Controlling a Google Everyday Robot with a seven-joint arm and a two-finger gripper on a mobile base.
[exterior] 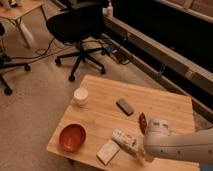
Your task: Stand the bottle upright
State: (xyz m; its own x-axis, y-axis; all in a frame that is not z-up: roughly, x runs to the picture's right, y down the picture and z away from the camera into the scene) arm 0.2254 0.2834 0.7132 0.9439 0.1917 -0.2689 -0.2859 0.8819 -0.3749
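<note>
The bottle is a small white one with a pale label. It lies on its side near the front edge of the wooden table, between the flat white box and my arm. My white arm reaches in from the lower right. The gripper hangs low at the bottle's right end, largely hidden under the arm's round housing. It is open and holds nothing.
A dark remote lies mid-table, with a small reddish-brown object just right of it. A white cup stands at the left. A red bowl and a flat white box sit at the front. A black office chair stands behind.
</note>
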